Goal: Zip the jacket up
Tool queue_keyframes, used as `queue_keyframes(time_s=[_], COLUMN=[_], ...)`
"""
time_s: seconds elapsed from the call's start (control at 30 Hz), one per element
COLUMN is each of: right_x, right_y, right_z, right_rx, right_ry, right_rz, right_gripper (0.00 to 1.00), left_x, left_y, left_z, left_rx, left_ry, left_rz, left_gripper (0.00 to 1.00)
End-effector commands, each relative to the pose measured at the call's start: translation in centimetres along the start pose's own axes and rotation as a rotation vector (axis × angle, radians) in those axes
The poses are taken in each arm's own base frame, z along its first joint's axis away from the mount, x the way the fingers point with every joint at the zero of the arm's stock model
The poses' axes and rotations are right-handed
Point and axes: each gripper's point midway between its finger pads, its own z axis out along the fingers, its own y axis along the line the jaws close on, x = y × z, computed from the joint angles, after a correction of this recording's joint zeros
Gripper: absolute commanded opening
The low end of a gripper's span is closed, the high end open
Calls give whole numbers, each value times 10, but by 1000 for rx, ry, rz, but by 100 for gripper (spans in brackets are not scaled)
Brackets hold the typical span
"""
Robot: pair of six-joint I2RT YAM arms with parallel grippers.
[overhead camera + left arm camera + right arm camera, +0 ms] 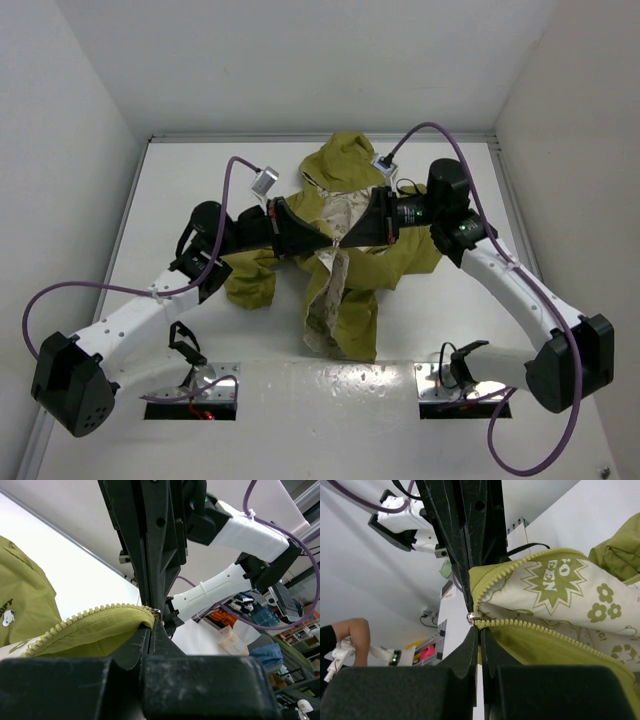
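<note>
The olive-green jacket [352, 322] lies crumpled mid-table, hood toward the back, with its cream printed lining [322, 310] showing down the open front. Both grippers meet tip to tip above it. My left gripper [329, 241] comes in from the left and is shut on the jacket's zipper edge [95, 615]. In its wrist view the left gripper [151, 626] pinches just under the small metal slider [156, 613]. My right gripper [342, 243] comes from the right; its wrist view shows the right gripper [480, 631] shut on the zipper tape directly below the slider [471, 616]. The lining [560, 587] bulges to the right.
White walls close in the table [180, 200] on the left, back and right. Purple cables [455, 150] loop over both arms. A bunched sleeve [250, 285] lies under the left arm. A person's arm [345, 630] shows beyond the table in the right wrist view.
</note>
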Motion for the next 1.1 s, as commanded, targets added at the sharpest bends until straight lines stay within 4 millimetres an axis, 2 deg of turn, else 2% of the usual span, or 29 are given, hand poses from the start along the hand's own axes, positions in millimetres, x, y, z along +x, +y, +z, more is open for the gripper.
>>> queue_keyframes(time_s=[0.0, 0.03, 0.1, 0.13, 0.17, 0.33, 0.37, 0.57, 0.7, 0.8, 0.93, 1.07], right_x=[12, 11, 22, 21, 29, 34, 41, 45, 55, 62, 70, 71], right_y=[18, 17, 16, 15, 15, 15, 18, 16, 17, 17, 18, 17], right_z=[0, 1, 1, 2, 0, 0, -1, -1, 1, 0, -1, -4], right_rx=[-32, -33, -12, -7, 7, 17, 16, 27, 17, 17, 20, 22], right_ry=[78, 82, 117, 121, 146, 172, 194, 215, 246, 262, 287, 295], right_rz=[-95, -161, -128, -217, -176, -273, -256, -301, -319, -341, -343, -410], right_gripper=[0, 0, 0, 0, 0, 0, 0, 0, 0, 0, 0, 0], left_x=[-22, -22, -25, -24, -24, -28, -28, -30, -29, -32, -34, -35], left_y=[-11, -11, -14, -11, -11, -14, -14, -17, -23, -20, -7, 1], left_z=[0, 0, 0, 1, 1, 3, 3, 6, 8, 9, 11, 12], left_rx=[25, 25, 29, 25, 25, 38, 38, 52, 66, 52, -4, -30], left_ry=[-73, -73, -78, -73, -73, -84, -84, -97, -97, -117, -137, -162], left_rz=[45, 45, 51, 45, 45, 42, 42, 19, 12, 11, -36, -79], left_gripper=[0, 0, 0, 0, 0, 0, 0, 0, 0, 0, 0, 0])
